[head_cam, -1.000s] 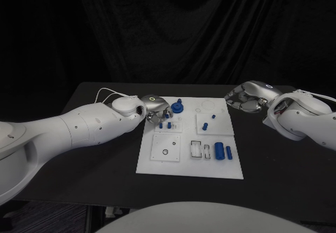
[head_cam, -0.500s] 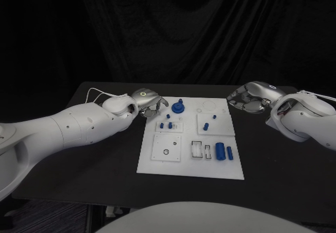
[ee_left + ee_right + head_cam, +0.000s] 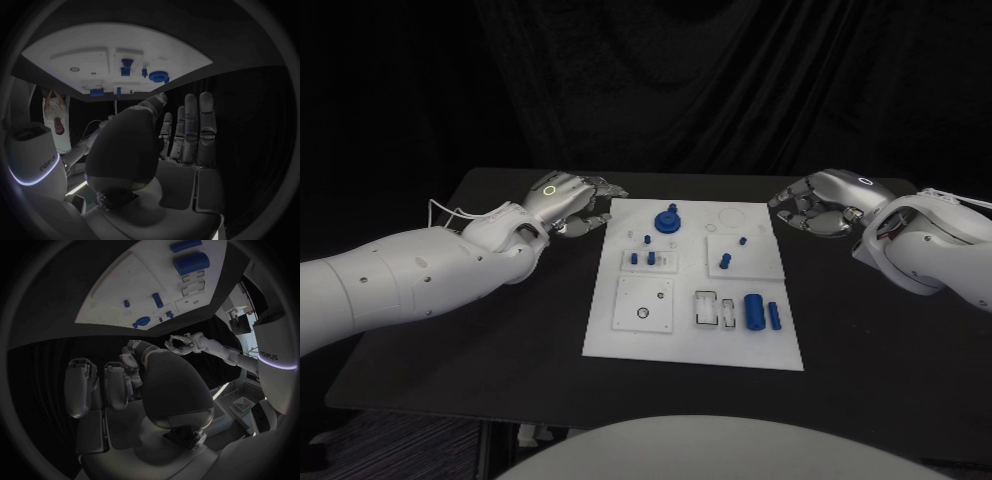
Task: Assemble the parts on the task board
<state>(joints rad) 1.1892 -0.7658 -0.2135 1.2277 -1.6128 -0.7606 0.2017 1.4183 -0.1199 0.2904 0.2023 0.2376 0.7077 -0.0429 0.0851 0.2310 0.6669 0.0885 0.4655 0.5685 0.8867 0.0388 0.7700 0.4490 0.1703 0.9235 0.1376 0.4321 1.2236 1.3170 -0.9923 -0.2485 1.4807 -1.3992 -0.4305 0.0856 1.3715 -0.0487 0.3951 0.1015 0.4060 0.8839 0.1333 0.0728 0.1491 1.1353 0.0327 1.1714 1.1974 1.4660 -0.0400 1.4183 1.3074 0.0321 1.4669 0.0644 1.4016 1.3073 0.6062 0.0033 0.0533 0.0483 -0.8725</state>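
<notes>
Lying on the table (image 3: 473,340), white board (image 3: 692,345) with blue parts (image 3: 753,311) toward 4 o'clock, left hand (image 3: 571,203) fingers apart and empty, right hand (image 3: 816,206) curled, empty.

Black table (image 3: 488,330), black curtain backdrop (image 3: 704,90) in folds, dim room

A black tabletop (image 3: 488,330) fills the middle of the head view, matte and dark. Behind its far edge hangs what looks like a black curtain (image 3: 733,90), folds barely visible.
</notes>
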